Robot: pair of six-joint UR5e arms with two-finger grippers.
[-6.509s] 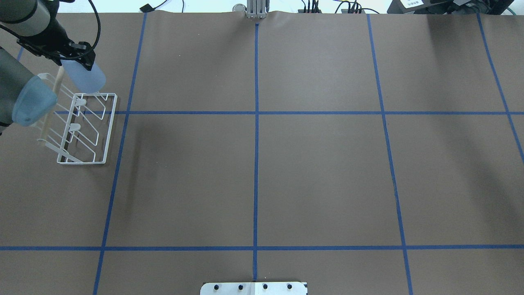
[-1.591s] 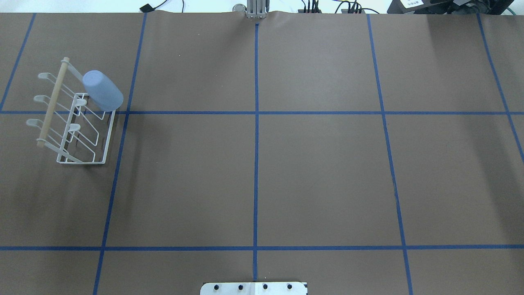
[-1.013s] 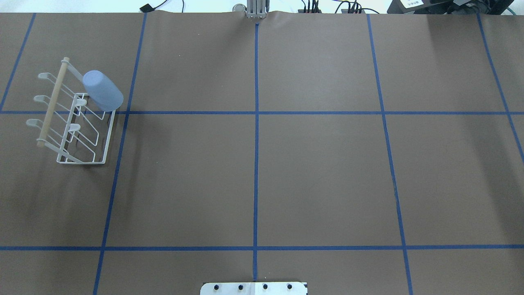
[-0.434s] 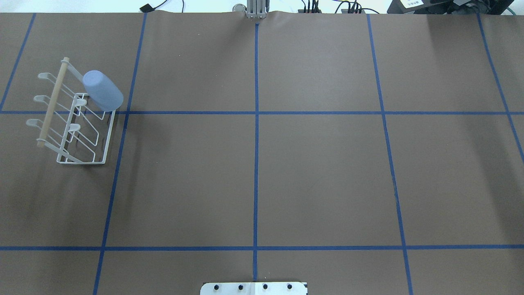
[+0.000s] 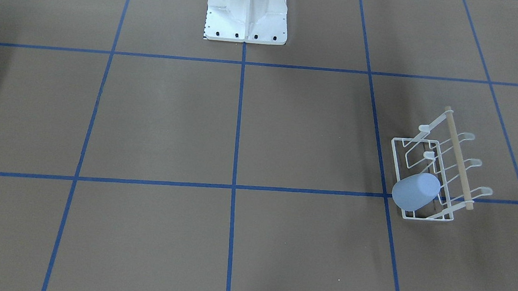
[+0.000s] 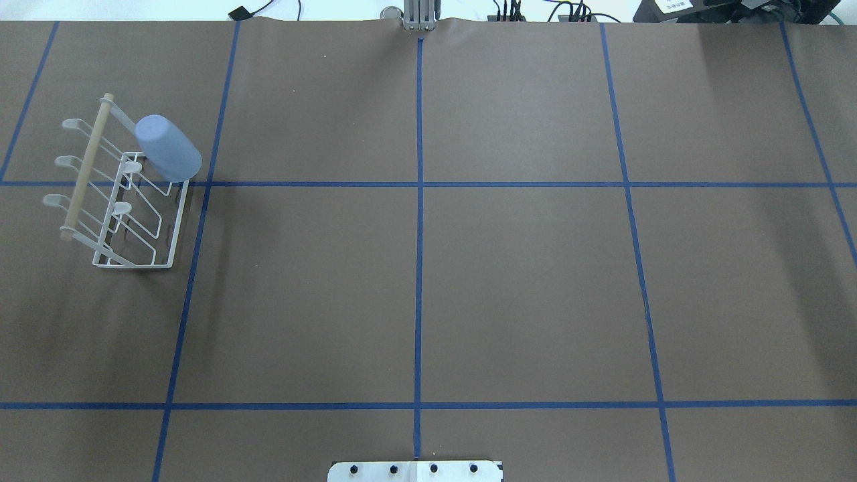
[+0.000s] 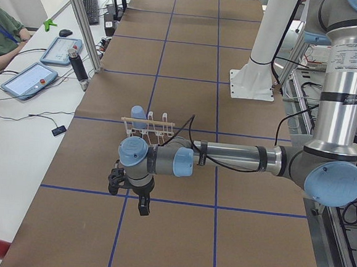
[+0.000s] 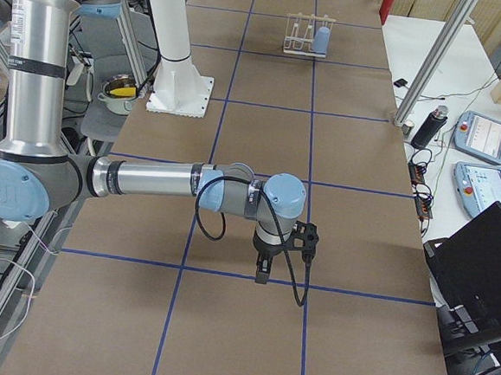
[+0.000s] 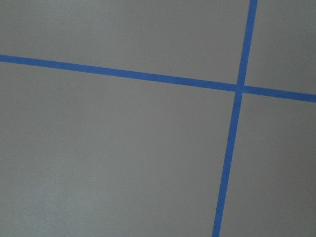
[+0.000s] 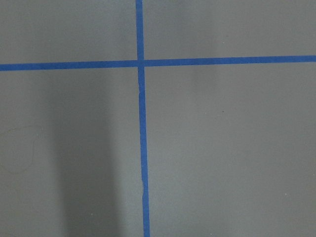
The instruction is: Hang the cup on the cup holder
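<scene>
The cup (image 6: 168, 148) hangs tilted, mouth down, on a prong of the cup holder (image 6: 175, 221), at the rack's end farthest from my base, on the side facing the table's middle. The wooden rod (image 6: 87, 167) runs along the rack's other side. The rack stands on the brown table (image 6: 469, 281), in my left half. My left gripper (image 7: 143, 208) hovers apart from it, pointing down; my right gripper (image 8: 262, 275) hovers well apart, at the far end. Jaws parted or closed? I cannot tell for either.

Brown table (image 6: 522, 281) — blue tape grid (image 6: 419, 201)
</scene>
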